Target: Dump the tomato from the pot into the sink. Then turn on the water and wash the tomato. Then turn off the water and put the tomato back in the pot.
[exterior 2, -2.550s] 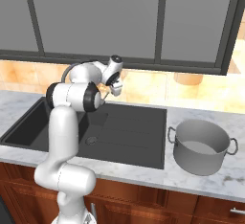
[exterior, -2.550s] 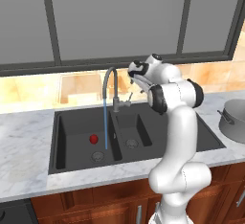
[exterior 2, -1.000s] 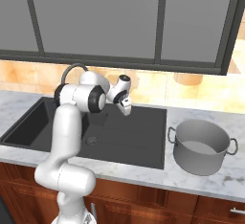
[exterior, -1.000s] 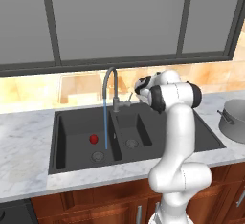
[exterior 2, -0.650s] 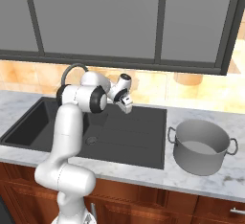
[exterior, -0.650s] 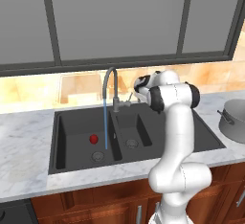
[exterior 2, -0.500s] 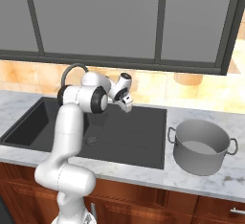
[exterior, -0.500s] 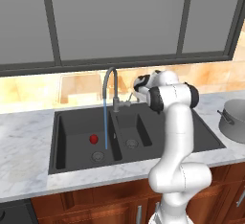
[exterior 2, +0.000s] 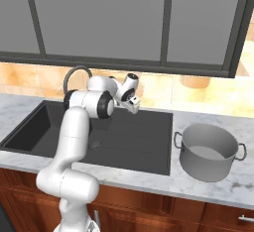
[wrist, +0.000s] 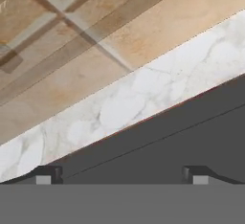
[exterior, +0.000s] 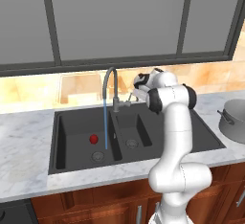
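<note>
In the left base view the sink sits black in the marble desk, and the tomato lies on the floor of the wide left basin, a little up and left of that basin's round drain. A thin blue stream of water falls from the tip of the arched grey faucet and lands just to the right of the tomato, not on it. The gripper is held up behind the sink, close to the faucet's side lever; whether it touches the lever cannot be told from here. The narrower basin to the right has its own drain, and the pot stands on the desk at the far right edge, partly cut off. In the right base view the pot stands upright on the desk just to the right of the sink's flat draining section, its inside bare and grey. The gripper hangs over the back edge of the sink, with the faucet's arch showing behind the arm; how far the fingers are apart cannot be read from this side. In the hand view the two dark fingertips stand far apart at the bottom with nothing between them, so the gripper is spread wide, and it looks across the dark sink surface to the marble strip of the desk and the tan tiled wall behind.
</note>
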Controlling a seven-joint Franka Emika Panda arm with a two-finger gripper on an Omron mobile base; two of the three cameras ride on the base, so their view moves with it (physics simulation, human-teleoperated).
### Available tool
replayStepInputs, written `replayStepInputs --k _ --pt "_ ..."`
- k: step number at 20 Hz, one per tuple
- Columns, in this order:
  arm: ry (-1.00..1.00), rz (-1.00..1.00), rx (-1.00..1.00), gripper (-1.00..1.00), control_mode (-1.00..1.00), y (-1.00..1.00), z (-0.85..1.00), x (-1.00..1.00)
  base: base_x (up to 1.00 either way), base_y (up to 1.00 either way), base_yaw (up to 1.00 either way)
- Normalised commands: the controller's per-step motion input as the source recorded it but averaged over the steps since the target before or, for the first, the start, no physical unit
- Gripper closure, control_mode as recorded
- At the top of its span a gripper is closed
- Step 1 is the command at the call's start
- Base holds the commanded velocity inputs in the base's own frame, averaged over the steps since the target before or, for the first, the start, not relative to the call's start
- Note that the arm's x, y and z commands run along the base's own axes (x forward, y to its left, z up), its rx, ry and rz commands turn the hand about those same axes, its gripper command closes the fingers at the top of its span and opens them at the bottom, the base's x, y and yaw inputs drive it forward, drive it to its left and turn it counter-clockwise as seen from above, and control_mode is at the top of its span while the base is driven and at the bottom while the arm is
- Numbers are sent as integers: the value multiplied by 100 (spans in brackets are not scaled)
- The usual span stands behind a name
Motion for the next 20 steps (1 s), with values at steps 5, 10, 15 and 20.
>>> replayStepInputs --k 5,10,15,20 --pt "0 11 -3 -100 -100 37 -23 22 0 0 0" --pt "0 9 -2 -100 -100 52 -24 23 0 0 0" --pt "0 9 -2 -100 -100 60 -14 11 0 0 0" --pt "0 9 -3 -100 -100 84 -2 0 0 0 0"
